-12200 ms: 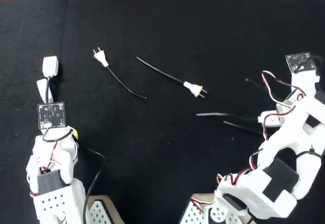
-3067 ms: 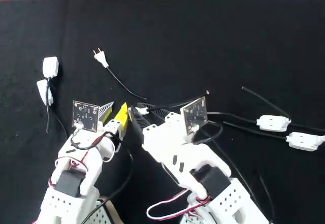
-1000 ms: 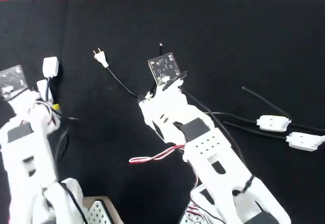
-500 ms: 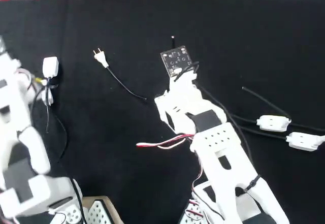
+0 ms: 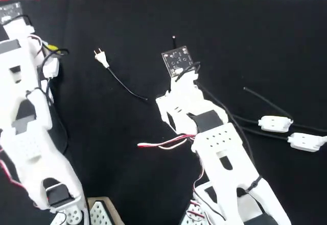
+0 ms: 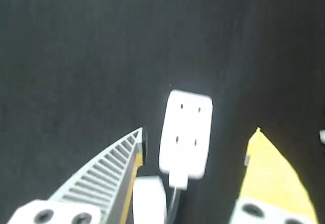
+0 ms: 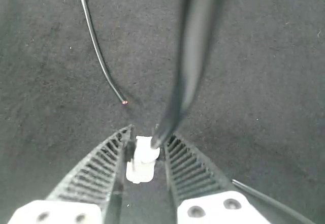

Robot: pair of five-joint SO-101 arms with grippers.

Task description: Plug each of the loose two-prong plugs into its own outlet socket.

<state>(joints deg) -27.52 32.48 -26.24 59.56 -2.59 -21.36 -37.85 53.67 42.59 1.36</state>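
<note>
**Left arm.** The left fingers are spread wide and hold nothing. A white outlet socket lies flat on the black bench in the gap between them, slots facing up. I see bare bench on both sides of it. A second socket sits just behind the first, close against the ribbed finger. I cannot tell whether it touches that finger.

**Right arm.** The right fingers are closed on a white held plug, clamped between the two ribbed faces. Its black held cord rises from the grip towards the wrist camera and crosses my view of the ground ahead of the fingers. I cannot make out the prongs.

**Surroundings.**
- A loose plug lies on the bench ahead of the right fingers and off to one side, between the two arms.
- Its loose cord trails back to a cut end just ahead of the right fingertips, apart from them.
- An inner spare socket and an outer spare socket lie side by side, well away from the right fingers on the side away from the left arm.
- Their thin black leads run in beside the right arm.
</note>
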